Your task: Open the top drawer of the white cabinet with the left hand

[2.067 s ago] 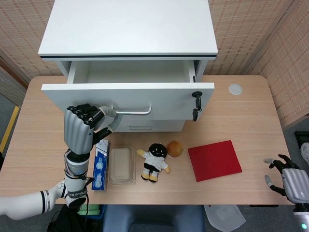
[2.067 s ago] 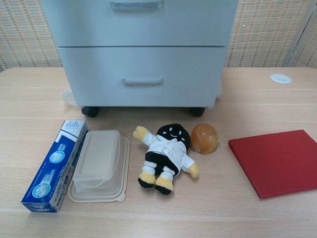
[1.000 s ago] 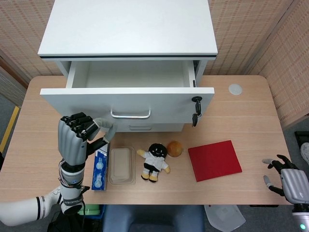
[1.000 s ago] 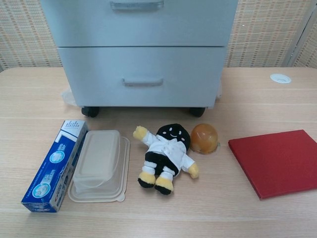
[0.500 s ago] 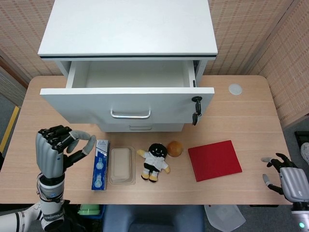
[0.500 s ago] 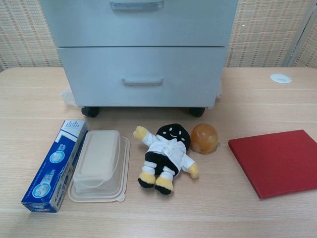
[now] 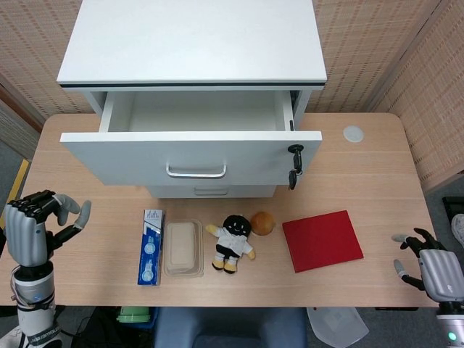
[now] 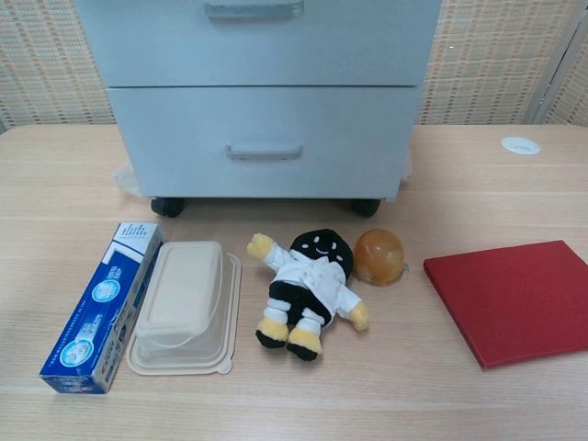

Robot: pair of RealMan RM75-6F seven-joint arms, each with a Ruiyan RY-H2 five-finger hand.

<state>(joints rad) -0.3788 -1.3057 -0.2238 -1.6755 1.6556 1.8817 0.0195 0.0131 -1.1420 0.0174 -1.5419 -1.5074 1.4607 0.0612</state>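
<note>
So the top drawer (image 7: 190, 156) of the white cabinet (image 7: 192, 43) stands pulled out, the left hand (image 7: 30, 230) sits empty with fingers loosely apart near the table's left edge, nothing left but parking it

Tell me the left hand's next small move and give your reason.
Probably none beyond settling the left hand at the table's left edge. The top drawer already stands pulled well out of the white cabinet, its inside in view, and the hand holds nothing, well clear of the drawer handle. The pull looks done.
</note>
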